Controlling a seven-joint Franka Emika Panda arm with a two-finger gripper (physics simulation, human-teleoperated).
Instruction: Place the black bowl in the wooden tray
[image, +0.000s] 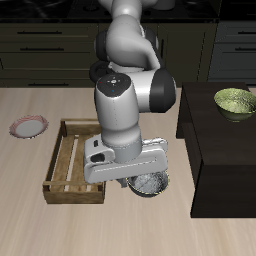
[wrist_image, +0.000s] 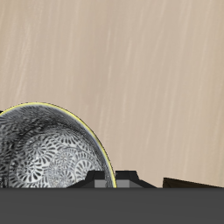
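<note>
1. While the black bowl (image: 150, 184) sits on the table just beside the wooden tray (image: 72, 163), nearer the front edge, the arm hides only its back rim.
2. Gripper (image: 143, 176) hangs right over the rim; fingers clamped on it.
3. Risk: a thin rim pinch could slip or tip the bowl.
4. Risk: carried low, it could clip the tray's slatted wall.

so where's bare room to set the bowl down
Inside the wooden tray, whose slatted bottom shows bare. Bare tabletop also between the tray and the pink plate. It is clear of the black bowl, under the gripper.
</note>
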